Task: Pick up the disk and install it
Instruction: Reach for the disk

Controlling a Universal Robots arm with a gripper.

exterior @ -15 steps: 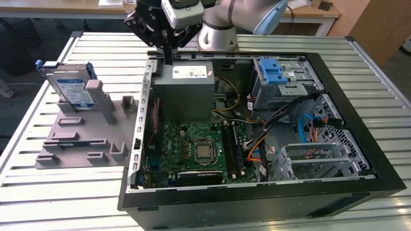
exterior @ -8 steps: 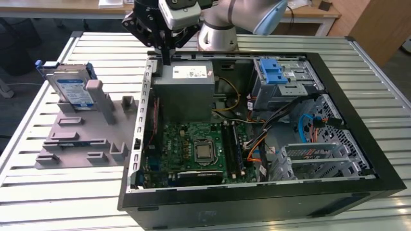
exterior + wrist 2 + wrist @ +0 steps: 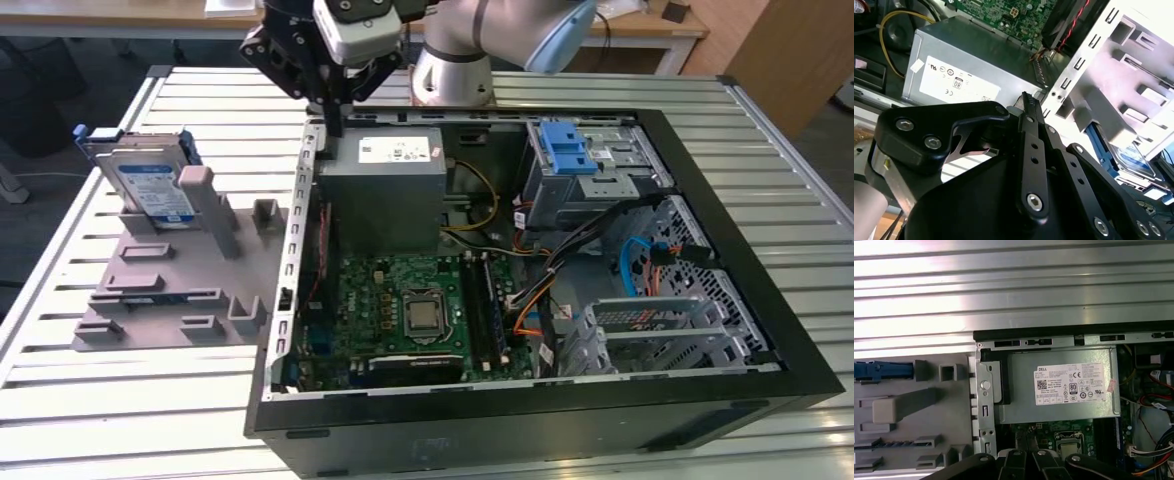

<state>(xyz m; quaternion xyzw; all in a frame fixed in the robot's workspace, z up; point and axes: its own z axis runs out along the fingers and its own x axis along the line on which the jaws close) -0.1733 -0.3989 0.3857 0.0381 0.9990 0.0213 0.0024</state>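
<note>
Slatted metal table (image 3: 761,130) carries an open computer case (image 3: 534,425) and, on the exterior view's left, a grey fixture (image 3: 160,300). The disk (image 3: 144,185) stands upright on its edge in that fixture, at its far end, blue frame around it, well apart from the case. The gripper (image 3: 330,115) hangs over the case's far corner on the fixture's side, just above the grey power supply (image 3: 387,190). In the second wrist view its black fingers (image 3: 1029,145) meet at the tips with nothing between them, and the disk (image 3: 1131,160) lies beyond the case wall.
</note>
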